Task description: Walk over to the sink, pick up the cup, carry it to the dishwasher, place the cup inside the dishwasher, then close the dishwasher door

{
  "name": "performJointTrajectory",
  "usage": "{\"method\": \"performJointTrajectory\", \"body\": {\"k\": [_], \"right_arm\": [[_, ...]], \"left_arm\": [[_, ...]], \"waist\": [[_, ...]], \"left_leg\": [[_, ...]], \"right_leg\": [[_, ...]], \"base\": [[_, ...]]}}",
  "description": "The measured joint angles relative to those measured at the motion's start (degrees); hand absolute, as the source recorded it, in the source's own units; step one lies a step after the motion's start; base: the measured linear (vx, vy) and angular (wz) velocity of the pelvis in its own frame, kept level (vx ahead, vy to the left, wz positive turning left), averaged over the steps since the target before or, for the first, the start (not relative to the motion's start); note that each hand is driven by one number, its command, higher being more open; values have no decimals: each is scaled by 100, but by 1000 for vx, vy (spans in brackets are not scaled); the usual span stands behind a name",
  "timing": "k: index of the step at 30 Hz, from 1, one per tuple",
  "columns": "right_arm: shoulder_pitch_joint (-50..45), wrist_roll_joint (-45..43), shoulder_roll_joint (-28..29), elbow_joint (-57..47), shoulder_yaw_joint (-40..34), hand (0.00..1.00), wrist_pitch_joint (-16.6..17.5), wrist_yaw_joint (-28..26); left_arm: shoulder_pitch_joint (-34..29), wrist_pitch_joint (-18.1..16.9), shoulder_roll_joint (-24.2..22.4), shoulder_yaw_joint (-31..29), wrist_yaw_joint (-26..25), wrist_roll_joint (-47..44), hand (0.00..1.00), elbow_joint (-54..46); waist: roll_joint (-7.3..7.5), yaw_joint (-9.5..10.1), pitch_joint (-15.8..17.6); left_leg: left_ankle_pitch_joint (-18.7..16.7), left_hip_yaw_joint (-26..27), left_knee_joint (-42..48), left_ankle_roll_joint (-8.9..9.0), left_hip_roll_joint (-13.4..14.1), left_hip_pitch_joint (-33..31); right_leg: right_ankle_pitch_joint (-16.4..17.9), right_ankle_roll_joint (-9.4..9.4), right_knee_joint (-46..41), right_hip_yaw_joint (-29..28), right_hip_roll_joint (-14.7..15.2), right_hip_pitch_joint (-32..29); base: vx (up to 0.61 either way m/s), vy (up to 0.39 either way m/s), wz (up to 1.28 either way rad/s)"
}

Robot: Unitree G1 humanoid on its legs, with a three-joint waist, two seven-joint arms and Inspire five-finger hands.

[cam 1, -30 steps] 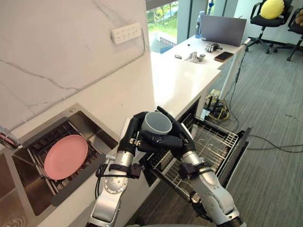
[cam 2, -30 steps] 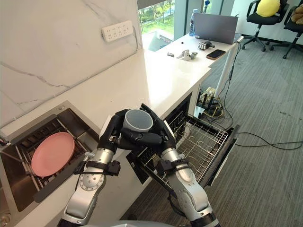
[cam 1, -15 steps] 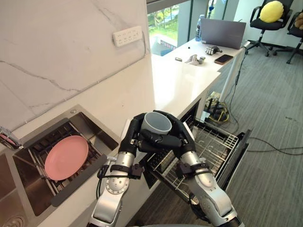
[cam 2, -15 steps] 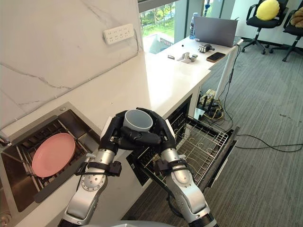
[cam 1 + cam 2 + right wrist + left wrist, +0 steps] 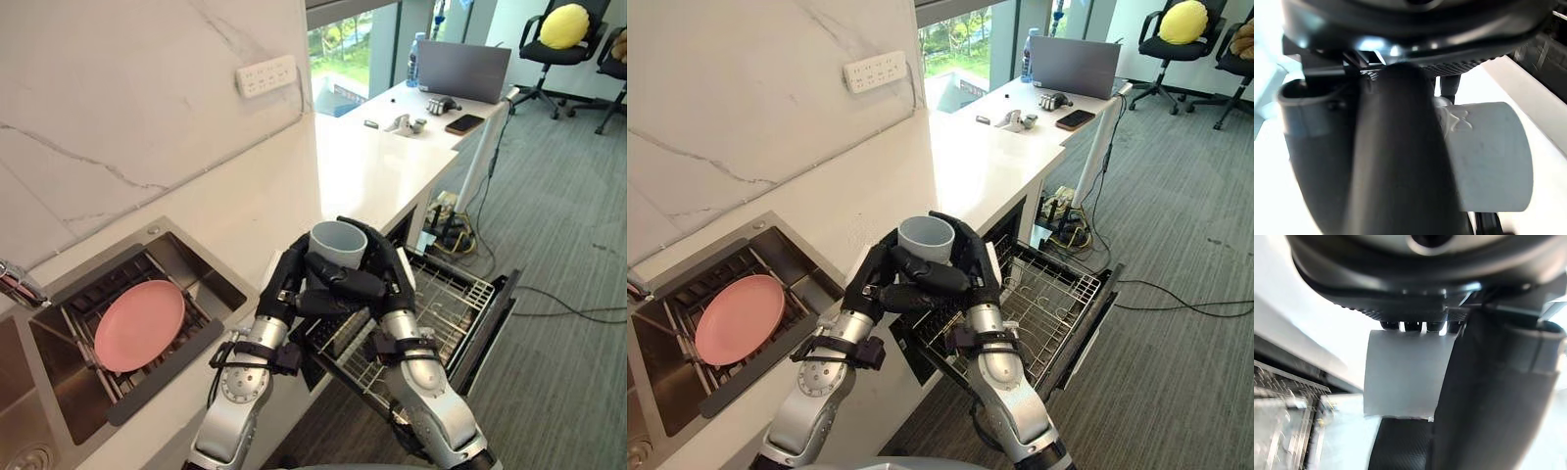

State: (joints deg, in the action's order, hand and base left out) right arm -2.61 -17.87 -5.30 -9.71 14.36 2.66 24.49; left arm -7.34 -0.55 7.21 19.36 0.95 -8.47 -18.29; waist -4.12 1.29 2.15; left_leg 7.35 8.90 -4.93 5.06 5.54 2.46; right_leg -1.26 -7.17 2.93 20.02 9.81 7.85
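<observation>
While both arms meet in front of the body, the left eye view shows the cup (image 5: 338,243) clasped between them: left hand (image 5: 292,286) wraps its left side, right hand (image 5: 388,277) wraps the right side, and the fingers of both curl round the wall. Cup: pale grey-blue, plain cylinder, matte, mouth up and open, roughly upright. It is off every surface, at the front edge of the white counter (image 5: 362,171), between the sink (image 5: 201,260) and the open dishwasher (image 5: 411,227). A pink plate (image 5: 139,325) lies in the sink. The wire rack (image 5: 446,294) is pulled out over the lowered door (image 5: 495,311).

Right eye view: same clasp; the cup's (image 5: 926,238) rim stands clear above the dark fingers.

Left wrist view: a pale, smooth stretch of cup wall (image 5: 1405,374) shows just past the left hand's (image 5: 1400,284) fingers.

Right wrist view: the cup's (image 5: 1488,156) rounded side lies against the right hand (image 5: 1410,24), with the thumb across it.
</observation>
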Motion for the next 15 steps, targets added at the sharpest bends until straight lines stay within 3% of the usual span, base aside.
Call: {"method": "performJointTrajectory", "body": {"k": [4, 9, 13, 15], "right_arm": [[-53, 46, 78, 406, -1631, 0, 21, 723], [-285, 331, 10, 412, -2374, 0, 81, 867], [-299, 342, 11, 413, -2758, 0, 186, 884], [-299, 157, 11, 418, -2902, 0, 381, 840]], "left_arm": [[-116, -413, 11, -189, 371, -631, 100, -825], [-207, -507, 3, -555, 880, -1242, 100, -1041], [-456, -382, 8, -575, 1238, -1702, 100, -1042], [-568, 61, -32, -748, 1538, -2378, 100, -1036]], "waist": [[0, 11, 0], [-1, -151, -1], [3, -142, 2], [17, -132, 12]], "left_leg": [[7, -16, -2, -4, -11, -9], [6, -3, -2, -2, 22, -10], [6, -5, -3, 0, 22, -26], [6, -12, -3, 0, 22, -60]], "right_leg": [[-1, -3, 4, 19, 7, 1], [-4, -2, 13, -6, -25, -7], [-4, -2, 17, 6, -25, -12], [-6, -3, 17, 17, -25, -41]], "base": [[-14, -1, 3], [-12, -13, -2], [-3, -1, 1], [-28, -6, 3]]}}
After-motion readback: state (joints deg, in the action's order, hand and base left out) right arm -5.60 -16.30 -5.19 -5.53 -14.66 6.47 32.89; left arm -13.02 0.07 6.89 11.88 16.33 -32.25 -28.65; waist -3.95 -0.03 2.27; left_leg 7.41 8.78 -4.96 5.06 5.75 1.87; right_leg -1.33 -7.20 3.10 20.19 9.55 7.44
